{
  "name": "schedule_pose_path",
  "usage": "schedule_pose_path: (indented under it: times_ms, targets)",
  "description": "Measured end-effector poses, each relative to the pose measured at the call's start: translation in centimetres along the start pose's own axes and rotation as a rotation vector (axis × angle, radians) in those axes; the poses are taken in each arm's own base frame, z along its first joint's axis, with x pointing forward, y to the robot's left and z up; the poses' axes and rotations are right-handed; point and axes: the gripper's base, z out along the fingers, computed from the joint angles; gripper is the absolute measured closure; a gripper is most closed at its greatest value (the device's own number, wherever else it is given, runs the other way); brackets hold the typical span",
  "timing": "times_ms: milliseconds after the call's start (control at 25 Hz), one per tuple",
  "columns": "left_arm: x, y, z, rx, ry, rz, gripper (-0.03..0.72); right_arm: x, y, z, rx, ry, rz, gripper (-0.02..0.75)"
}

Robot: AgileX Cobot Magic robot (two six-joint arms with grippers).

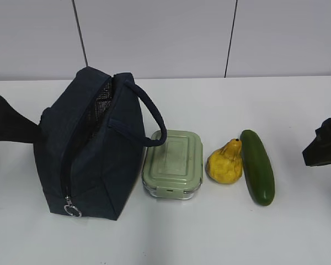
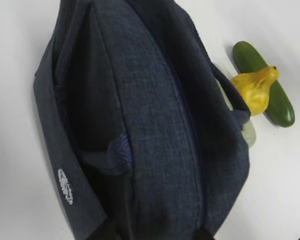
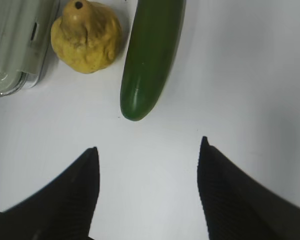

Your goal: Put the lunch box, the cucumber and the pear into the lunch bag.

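The navy lunch bag [image 1: 91, 149] stands at the left with its zipper open, dark lining showing, and its ring pull [image 1: 71, 210] at the front. The lunch box [image 1: 174, 164] with its sage-green lid lies right of the bag, then the yellow pear [image 1: 226, 163], then the cucumber [image 1: 257, 167]. My left gripper [image 1: 22, 124] is against the bag's left end. In the left wrist view the bag [image 2: 150, 125] hides the fingertips, and only dark finger bases [image 2: 106, 232] show, set wide apart. My right gripper [image 3: 147, 145] is open and empty, just short of the cucumber's [image 3: 150, 55] near end.
The white table [image 1: 209, 237] carries everything, with a pale panelled wall [image 1: 154, 38] behind it. The bag's padded handle [image 1: 151, 118] arches over toward the lunch box. My right gripper [image 1: 323, 143] sits near the right edge of the exterior view.
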Motion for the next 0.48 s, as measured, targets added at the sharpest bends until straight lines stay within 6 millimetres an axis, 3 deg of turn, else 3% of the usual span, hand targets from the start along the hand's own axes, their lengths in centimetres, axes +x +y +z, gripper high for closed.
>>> schedule_pose_path:
  times_ms: [480]
  targets:
    - [-0.4, 1.3, 2.3, 0.016, 0.016, -0.015, 0.4, -0.8, -0.1, 2.2, -0.038, 0.022, 0.013, 0.258]
